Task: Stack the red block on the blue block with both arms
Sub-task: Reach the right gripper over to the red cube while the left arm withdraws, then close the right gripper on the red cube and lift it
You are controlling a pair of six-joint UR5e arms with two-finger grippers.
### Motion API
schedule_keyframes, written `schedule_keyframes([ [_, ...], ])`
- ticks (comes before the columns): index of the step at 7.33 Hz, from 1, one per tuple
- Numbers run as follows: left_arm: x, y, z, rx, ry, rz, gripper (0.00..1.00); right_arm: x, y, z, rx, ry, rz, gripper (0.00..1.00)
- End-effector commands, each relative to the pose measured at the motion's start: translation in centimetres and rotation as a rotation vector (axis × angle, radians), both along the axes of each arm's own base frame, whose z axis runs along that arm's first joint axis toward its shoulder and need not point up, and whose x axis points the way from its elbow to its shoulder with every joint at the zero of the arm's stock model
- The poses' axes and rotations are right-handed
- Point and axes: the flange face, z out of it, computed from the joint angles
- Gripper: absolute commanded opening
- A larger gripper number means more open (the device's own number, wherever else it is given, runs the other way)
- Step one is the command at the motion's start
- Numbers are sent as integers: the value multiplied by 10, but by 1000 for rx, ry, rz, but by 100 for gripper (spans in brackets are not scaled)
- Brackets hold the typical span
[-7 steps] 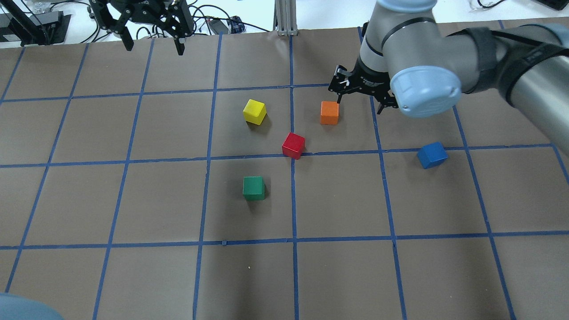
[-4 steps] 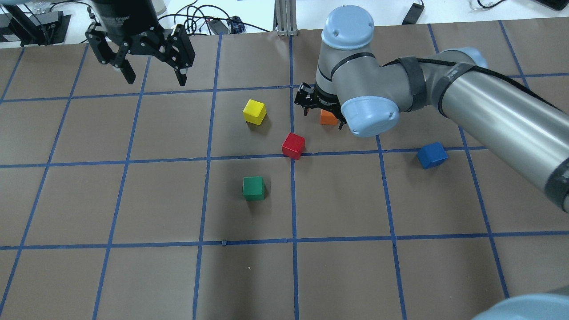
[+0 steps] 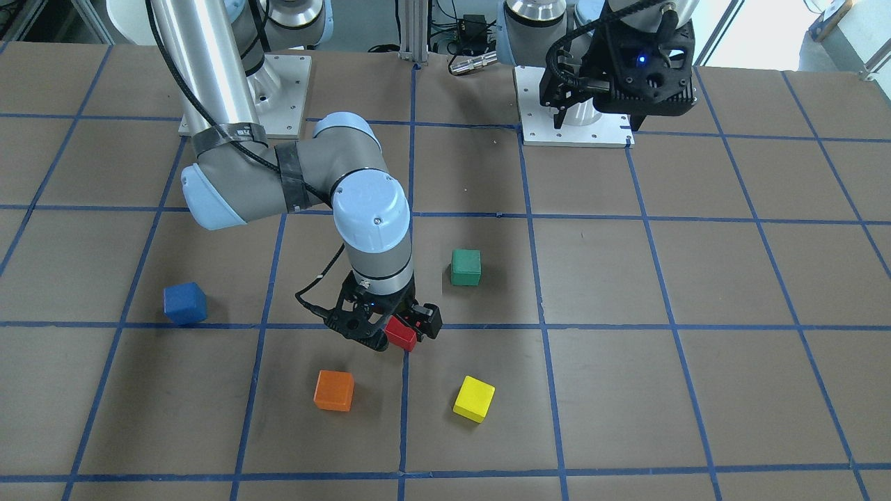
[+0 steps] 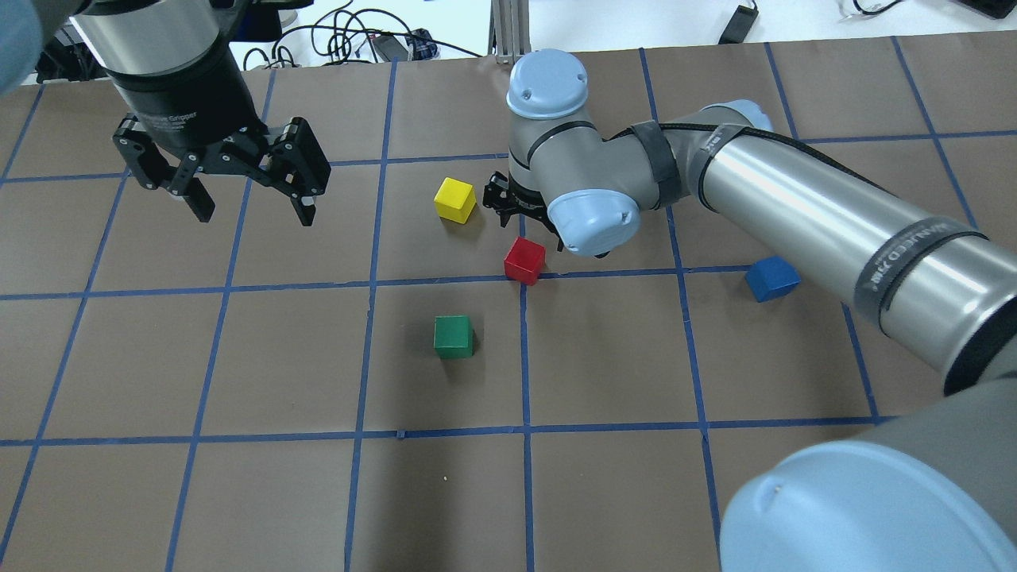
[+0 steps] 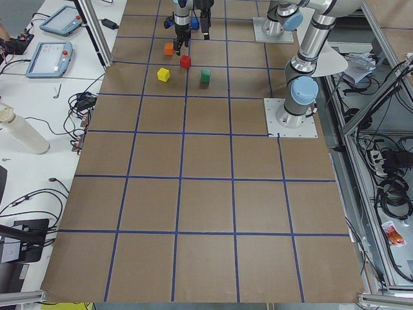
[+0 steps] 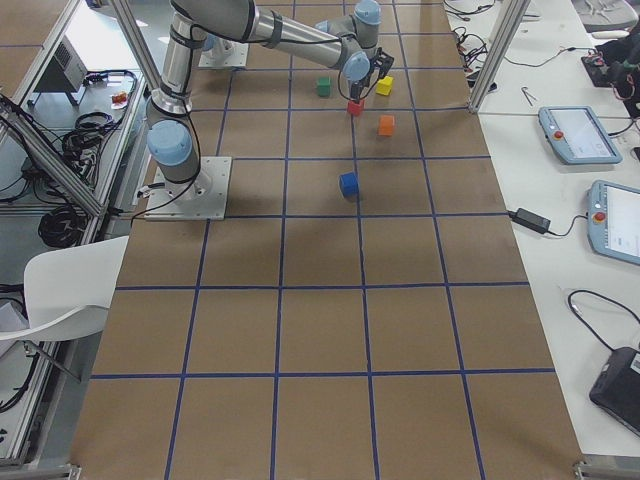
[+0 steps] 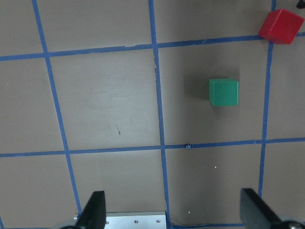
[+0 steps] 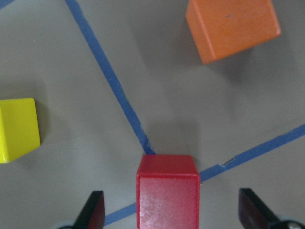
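Observation:
The red block (image 4: 524, 260) lies on the brown table by a blue grid crossing. My right gripper (image 3: 401, 332) is low over it, open. In the right wrist view the red block (image 8: 167, 195) sits between the two fingertips (image 8: 93, 210), with a gap on each side. The blue block (image 4: 772, 278) lies alone to the right, also seen in the front view (image 3: 185, 304). My left gripper (image 4: 246, 202) hangs open and empty over the table's far left. Its wrist view shows the red block (image 7: 281, 26) at the top right corner.
A yellow cube (image 4: 455, 199) lies just left of the right gripper. An orange cube (image 3: 333, 390) lies beyond it, hidden by the wrist in the overhead view. A green cube (image 4: 454, 336) lies nearer the robot than the red block.
My right gripper moved left from beside the orange cube to over the red block. My left gripper moved from the table's far edge toward the robot, staying open.

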Motion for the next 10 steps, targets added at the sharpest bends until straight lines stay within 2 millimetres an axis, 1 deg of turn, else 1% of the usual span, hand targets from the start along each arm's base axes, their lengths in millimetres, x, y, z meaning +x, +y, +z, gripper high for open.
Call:
schedule_keyframes([
  [1, 5, 7, -17, 20, -4, -6, 100, 9, 0, -24, 40, 12, 10, 100],
  [2, 5, 4, -17, 1, -1, 10, 100, 10, 2, -32, 60, 3, 8, 100],
  [3, 3, -13, -19, -96, 2, 7, 100, 10, 5, -37, 97, 10, 10, 100],
  [4, 4, -21, -23, -127, 3, 2, 100, 9, 6, -41, 108, 16, 20, 87],
  [5, 6, -20, -25, -123, 2, -1, 100, 8, 7, -41, 127, 21, 22, 28],
  [6, 6, -20, -33, -112, 7, 1, 100, 9, 7, -37, 133, 10, 12, 0],
  [7, 16, -21, -28, -133, 11, 24, 100, 8, 7, -35, 138, 12, 9, 0],
  [8, 33, -22, -27, -137, 11, 56, 100, 0, 3, -25, 132, 22, -1, 0],
  [9, 36, -23, -27, -135, 26, 55, 100, -14, 3, 11, 129, 47, 9, 0],
  [10, 28, -28, -42, -105, 49, 76, 100, -43, 4, 45, 133, 85, 41, 0],
])
